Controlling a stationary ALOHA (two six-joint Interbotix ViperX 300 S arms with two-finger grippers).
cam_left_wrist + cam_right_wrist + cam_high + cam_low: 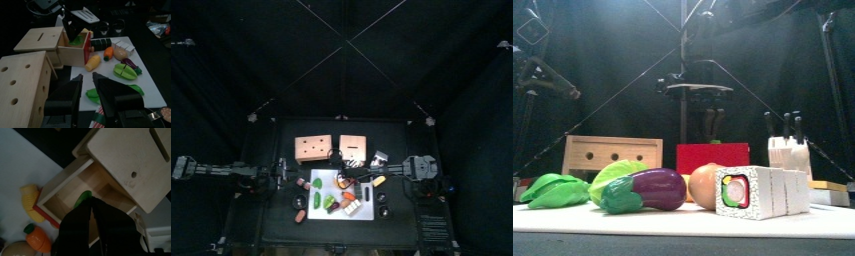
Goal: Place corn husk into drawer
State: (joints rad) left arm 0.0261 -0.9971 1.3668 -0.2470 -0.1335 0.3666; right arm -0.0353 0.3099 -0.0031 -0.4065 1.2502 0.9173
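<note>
The corn husk (82, 198) is a small green piece hanging inside the open wooden drawer (67, 188), near its inner wall. My right gripper (90, 202) reaches down into the drawer and is shut on the husk's end. From the left wrist view, the husk (81, 38) shows green behind the drawer's red front (87, 50), under the right gripper (77, 29). The drawer belongs to a wooden box (354, 148) at the back of the table. My left gripper (88, 77) hovers open and empty near the table's left side, well short of the drawer.
A second wooden box with holes (311, 148) stands left of the drawer box. A white mat (362, 210) carries toy food: a yellow corn cob (93, 62), a carrot (108, 51), sushi (754, 192), an eggplant (647, 190) and green leaves (553, 190). A knife block (787, 152) stands at the right.
</note>
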